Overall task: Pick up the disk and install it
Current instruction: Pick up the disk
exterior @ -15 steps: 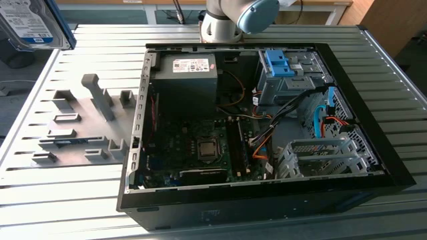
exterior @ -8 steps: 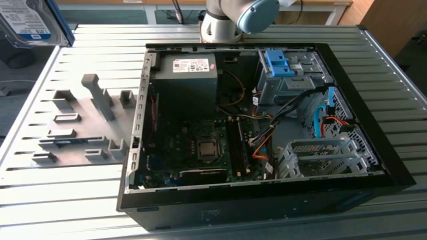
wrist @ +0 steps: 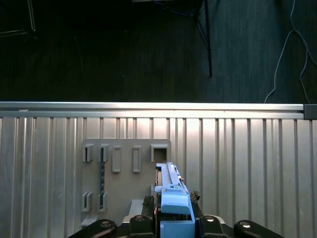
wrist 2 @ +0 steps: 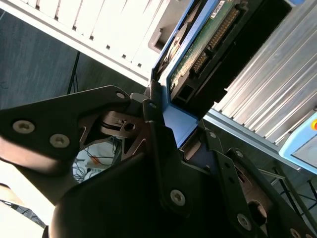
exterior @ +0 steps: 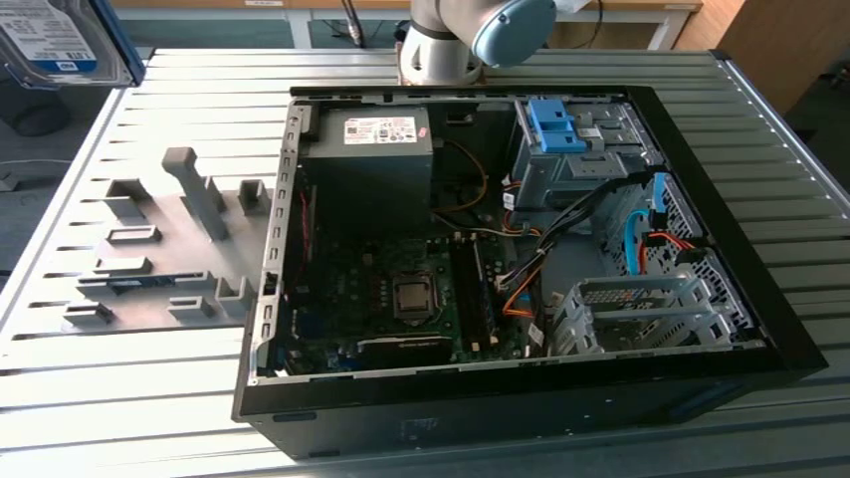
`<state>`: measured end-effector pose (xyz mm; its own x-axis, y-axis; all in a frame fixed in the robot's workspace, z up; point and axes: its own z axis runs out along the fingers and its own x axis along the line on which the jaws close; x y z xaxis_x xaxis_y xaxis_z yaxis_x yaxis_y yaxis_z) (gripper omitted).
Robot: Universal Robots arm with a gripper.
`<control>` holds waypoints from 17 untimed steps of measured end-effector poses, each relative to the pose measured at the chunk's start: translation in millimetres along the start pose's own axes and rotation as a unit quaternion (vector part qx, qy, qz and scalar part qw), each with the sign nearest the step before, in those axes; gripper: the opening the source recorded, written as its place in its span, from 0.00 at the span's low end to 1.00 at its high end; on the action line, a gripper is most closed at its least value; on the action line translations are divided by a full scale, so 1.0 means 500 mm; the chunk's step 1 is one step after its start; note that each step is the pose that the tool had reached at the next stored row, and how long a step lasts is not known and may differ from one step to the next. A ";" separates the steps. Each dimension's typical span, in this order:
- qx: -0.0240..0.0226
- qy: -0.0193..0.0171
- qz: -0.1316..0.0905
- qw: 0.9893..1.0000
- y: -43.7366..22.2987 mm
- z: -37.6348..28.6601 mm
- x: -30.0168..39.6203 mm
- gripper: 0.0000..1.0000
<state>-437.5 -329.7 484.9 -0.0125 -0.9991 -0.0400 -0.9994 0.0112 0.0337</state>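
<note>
Above the ribbed metal worktop (exterior: pixel 146 398), to the exterior view's left of the open computer case (exterior: pixel 531 418) and over the grey slotted fixture plate (wrist: pixel 126 178), I hold the disk (wrist 2: pixel 198 49) lifted clear of the surface. My tool (wrist 2: pixel 181 126) is clamped on its blue plastic end, and the drive juts out edge-on from between the fingers
</note>
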 end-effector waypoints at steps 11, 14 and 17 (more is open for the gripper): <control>0.000 0.000 0.000 1.000 0.000 -0.015 -0.001 0.36; 0.000 0.000 0.000 1.000 0.001 -0.020 -0.001 0.36; 0.000 0.000 0.000 1.000 0.001 -0.025 -0.001 0.36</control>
<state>-437.5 -329.7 497.5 -0.0125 -0.9991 -0.0400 -0.9994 0.0112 0.0337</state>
